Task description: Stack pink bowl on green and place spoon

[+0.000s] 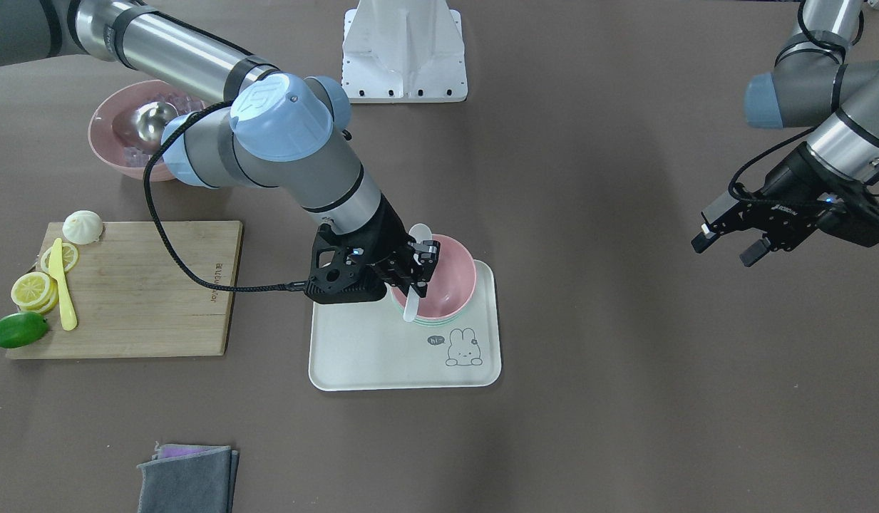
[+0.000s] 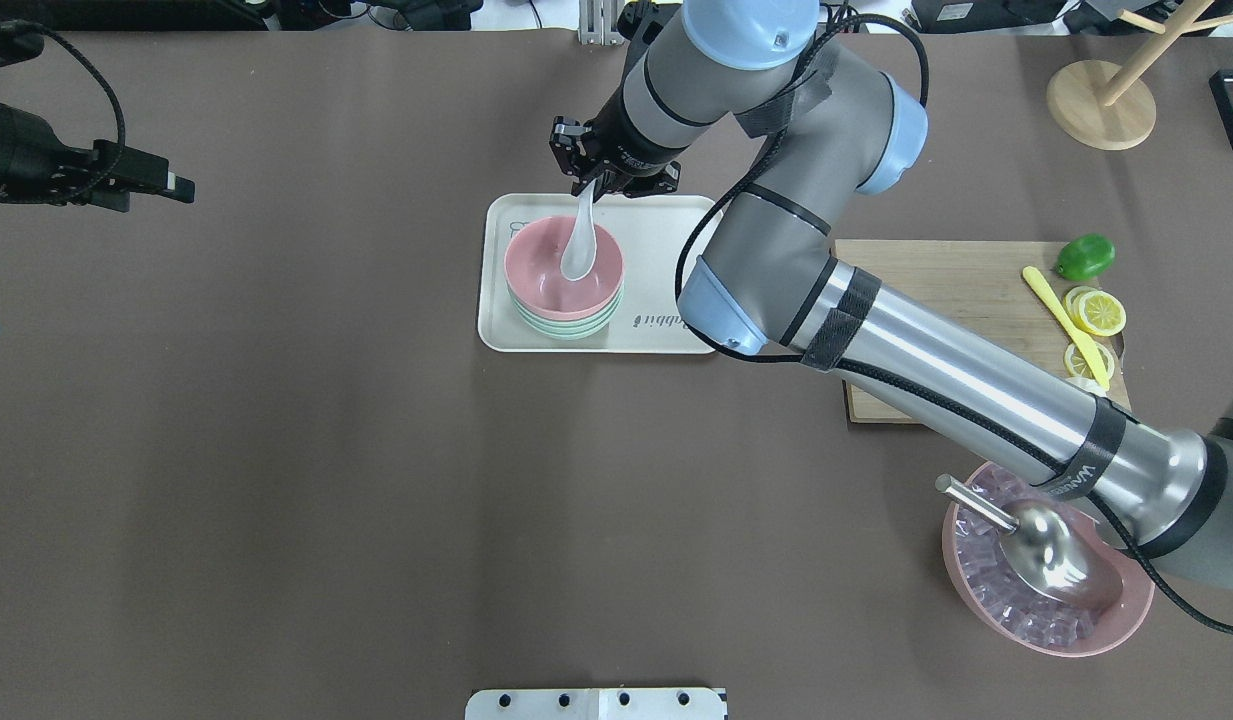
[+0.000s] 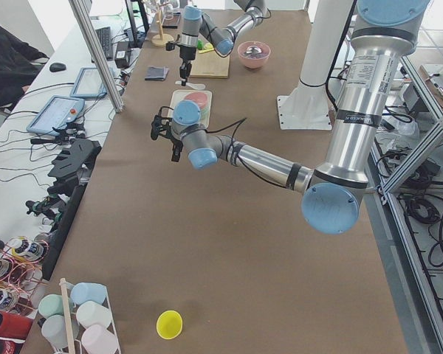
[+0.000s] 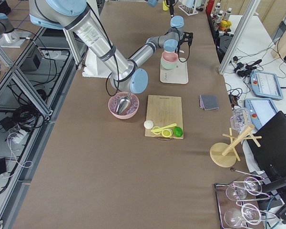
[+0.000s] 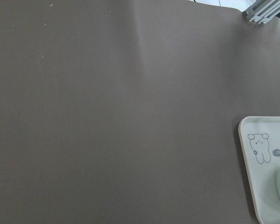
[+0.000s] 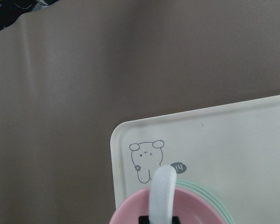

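Over pink bowl [image 2: 541, 272]: right gripper [image 2: 589, 190] pinches spoon [image 2: 579, 248] handle; release while tilted may flip spoon onto tray [image 2: 666, 225].

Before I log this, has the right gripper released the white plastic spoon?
No, the right gripper is shut on the white plastic spoon over the round pink bowl.

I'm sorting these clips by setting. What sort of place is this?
Likely a robotics lab rather than a kitchen: a teach pendant and loose cables on the side bench, with aluminium framing.
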Robot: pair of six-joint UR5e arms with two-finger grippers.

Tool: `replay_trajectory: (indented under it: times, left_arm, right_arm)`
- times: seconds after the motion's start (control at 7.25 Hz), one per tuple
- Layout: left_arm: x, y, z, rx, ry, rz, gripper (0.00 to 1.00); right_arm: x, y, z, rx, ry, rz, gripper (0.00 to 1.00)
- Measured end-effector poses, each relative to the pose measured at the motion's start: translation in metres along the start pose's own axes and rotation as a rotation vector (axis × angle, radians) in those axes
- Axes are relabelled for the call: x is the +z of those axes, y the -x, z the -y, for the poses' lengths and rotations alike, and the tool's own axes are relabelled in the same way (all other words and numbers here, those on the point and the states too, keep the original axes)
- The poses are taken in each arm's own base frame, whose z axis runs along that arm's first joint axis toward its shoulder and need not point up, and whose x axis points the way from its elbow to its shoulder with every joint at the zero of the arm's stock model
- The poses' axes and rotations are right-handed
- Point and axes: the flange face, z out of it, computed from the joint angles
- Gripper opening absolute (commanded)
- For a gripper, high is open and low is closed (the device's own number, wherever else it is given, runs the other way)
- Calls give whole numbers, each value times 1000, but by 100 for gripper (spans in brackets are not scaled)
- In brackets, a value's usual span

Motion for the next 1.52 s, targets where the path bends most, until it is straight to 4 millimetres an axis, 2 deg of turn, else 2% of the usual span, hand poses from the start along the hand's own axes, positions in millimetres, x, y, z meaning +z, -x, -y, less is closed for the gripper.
replay_trajectory:
  times: [0.28, 0.83, 0.97, 1.1, 1.38, 1.52]
  left_arm:
    - [1, -1, 1, 1, 1, 0, 97]
    - [5, 4, 2, -9, 1, 10, 98]
    - [6, 10, 3, -16, -28, 34, 98]
    - [6, 26, 4, -33, -82, 90, 98]
    - [4, 91, -1, -48, -149, 248, 98]
    - [-14, 120, 1, -35, -164, 294, 98]
  right_arm:
    - [6, -2, -6, -14, 0, 1, 100]
    - [0, -2, -4, -18, -13, 24, 100]
    - [-5, -10, -2, -13, -19, 19, 100]
    - [-18, -40, 6, -15, -47, -10, 100]
    - [-64, -138, 25, -151, -100, -215, 100]
    - [-98, -179, 38, -263, -81, -365, 100]
